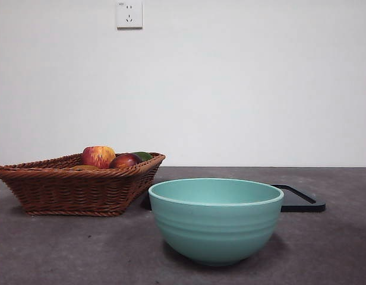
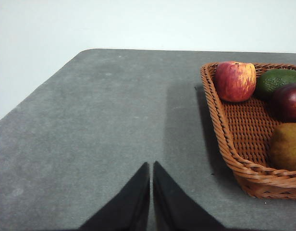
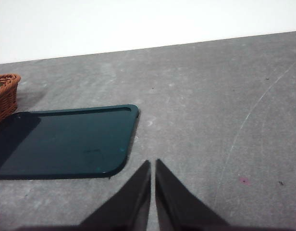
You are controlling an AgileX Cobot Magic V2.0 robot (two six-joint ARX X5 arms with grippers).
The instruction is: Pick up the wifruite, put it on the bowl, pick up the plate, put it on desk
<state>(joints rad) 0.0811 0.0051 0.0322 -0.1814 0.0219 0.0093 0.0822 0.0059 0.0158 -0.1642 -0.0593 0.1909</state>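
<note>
Reaching for the brown wifruite in the wicker basket's near corner, beside the dark red fruit, we should first part our left gripper's closed jaws.

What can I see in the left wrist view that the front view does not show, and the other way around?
Only the left wrist view shows the left claw, shut above the desk, and most of the brown wifruite. Only the front view shows the bowl, the dark tray behind it and the wall socket. Both show the basket with the red-yellow apple.
</note>
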